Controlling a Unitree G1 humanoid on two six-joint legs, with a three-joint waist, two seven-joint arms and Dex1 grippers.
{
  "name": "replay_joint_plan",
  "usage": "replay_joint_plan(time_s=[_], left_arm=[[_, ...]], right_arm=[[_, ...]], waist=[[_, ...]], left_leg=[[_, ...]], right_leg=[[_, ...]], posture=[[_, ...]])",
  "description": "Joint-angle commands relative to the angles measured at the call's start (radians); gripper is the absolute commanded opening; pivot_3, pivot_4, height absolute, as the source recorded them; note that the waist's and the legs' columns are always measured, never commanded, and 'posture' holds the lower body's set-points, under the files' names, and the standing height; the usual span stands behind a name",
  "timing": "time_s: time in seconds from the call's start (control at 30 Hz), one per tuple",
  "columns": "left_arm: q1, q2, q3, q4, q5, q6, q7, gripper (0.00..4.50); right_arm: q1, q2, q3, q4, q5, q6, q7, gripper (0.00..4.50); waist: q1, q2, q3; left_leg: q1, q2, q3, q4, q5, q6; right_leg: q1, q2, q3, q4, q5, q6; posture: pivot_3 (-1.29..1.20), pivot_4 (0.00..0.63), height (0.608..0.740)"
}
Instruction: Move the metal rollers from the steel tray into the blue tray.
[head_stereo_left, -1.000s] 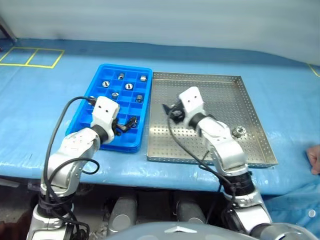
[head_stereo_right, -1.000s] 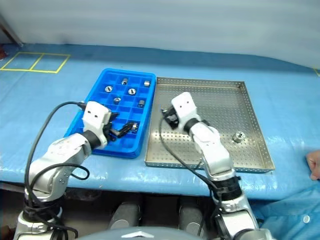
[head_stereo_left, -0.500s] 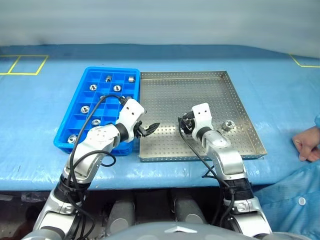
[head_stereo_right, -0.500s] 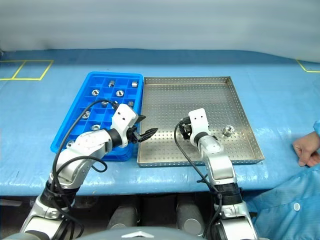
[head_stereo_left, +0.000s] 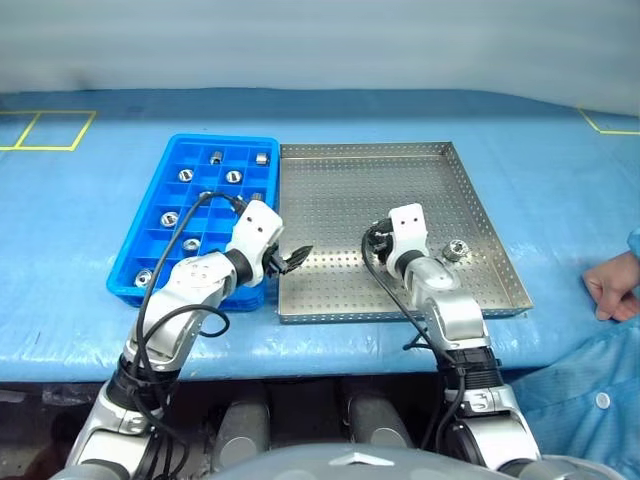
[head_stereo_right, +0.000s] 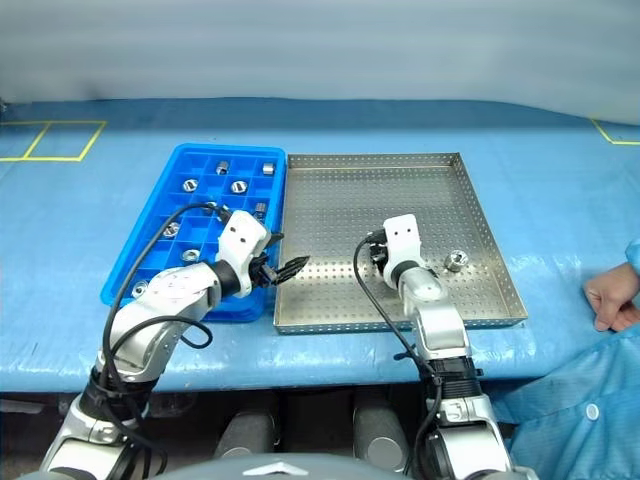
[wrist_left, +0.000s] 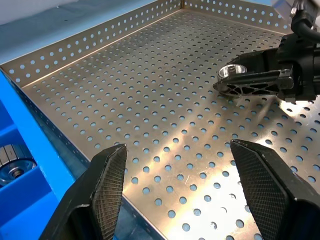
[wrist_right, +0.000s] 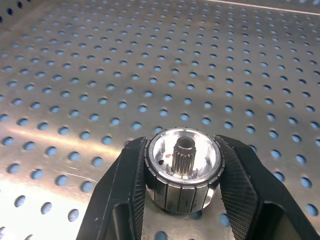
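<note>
2 trays (head_stereo_left: 200, 215) (head_stereo_left: 460, 200) side by side, blue-covered table (head_stereo_left: 90, 330), yellow table tape (head_stereo_left: 45, 130)

I see a blue cloth (head_stereo_left: 90, 200) covering the whole table. Yellow tape lines (head_stereo_left: 45, 128) mark squares on it at ten o'clock. At three o'clock a person's hand (head_stereo_left: 606, 293) rests on the cloth, a light blue sleeve (head_stereo_left: 600, 385) below it.

One roller (wrist_right: 182, 170), ribbed, upright, toothed hub, sits low over the steel tray (head_stereo_left: 330, 175) floor. Another roller (head_stereo_left: 456, 249) lies near the right rim. Several occupy blue tray (head_stereo_left: 150, 240) compartments.
</note>
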Motion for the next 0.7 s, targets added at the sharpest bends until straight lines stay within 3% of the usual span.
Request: replay_joint_plan(time_s=[0.03,0.2,0.3,0.43,0.7], left_arm=[[0.022,0.054,0.127,-0.095,0.003,0.064,0.038,3.62],[0.078,0.173,0.302,-0.202,-0.02,0.205,0.038,3.62],[0.102,0.233,0.378,-0.238,-0.018,0.312,0.049,3.62],[0.103,0.236,0.418,-0.241,-0.011,0.362,0.086,3.62],[0.144,0.205,0.407,-0.282,-0.02,0.375,0.12,3.62]], right_arm=[[-0.039,0.017,0.096,-0.164,0.055,0.035,0.098,1.71],[-0.093,0.074,0.228,-0.297,0.129,0.135,0.184,1.71],[-0.13,0.121,0.345,-0.28,0.139,0.151,0.229,1.71],[-0.162,0.155,0.412,-0.162,0.09,0.069,0.227,1.71],[-0.183,0.215,0.424,-0.017,0.082,-0.014,0.244,1.71]], waist=[[-0.001,0.0,0.0],[0.003,0.0,0.0],[0.016,0.0,0.0],[0.049,0.0,0.0],[0.065,-0.002,0.0]], left_leg=[[0.0,0.0,0.0,0.0,0.0,0.0],[0.001,0.002,-0.001,-0.002,0.0,0.0],[0.001,0.002,-0.003,-0.002,0.0,0.0],[0.001,0.002,-0.003,-0.002,0.0,0.0],[0.0,0.001,-0.003,-0.002,0.0,-0.001]], right_leg=[[-0.001,0.0,0.0,0.0,0.0,0.0],[-0.001,0.002,-0.001,0.002,-0.001,-0.002],[-0.001,0.002,-0.002,0.002,-0.002,-0.003],[0.0,0.001,-0.004,0.001,-0.002,-0.003],[0.0,0.0,-0.004,0.0,-0.001,-0.002]], posture=[[0.08,0.15,0.74],[0.12,0.15,0.74],[0.15,0.15,0.74],[0.18,0.15,0.74],[0.21,0.15,0.74]])
